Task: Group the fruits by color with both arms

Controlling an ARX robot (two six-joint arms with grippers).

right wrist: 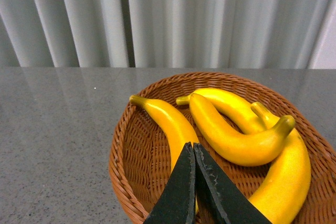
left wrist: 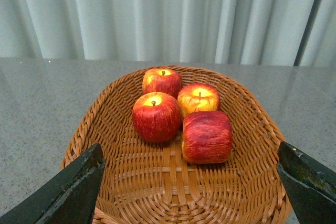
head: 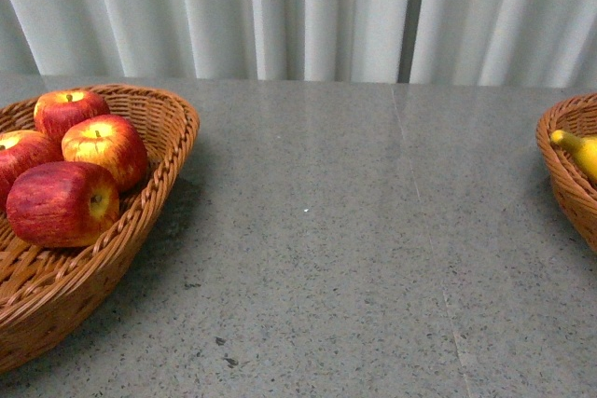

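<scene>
Front view gives me four red apples (head: 63, 202) lying together in the wicker basket (head: 177, 146) on the left of the grey table (head: 326, 258), and a banana tip (head: 578, 151) showing in a second basket (head: 560, 174) at the right edge; neither arm shows there.

On my left wrist camera the left gripper (left wrist: 191, 187) hangs wide open over the near rim of the apple basket, holding nothing.

On the right wrist camera the right gripper (right wrist: 195, 153) has its fingers pressed together, empty, above the near part of the basket with four bananas (right wrist: 231, 135). Pale curtains (head: 298, 6) close off the far side.
</scene>
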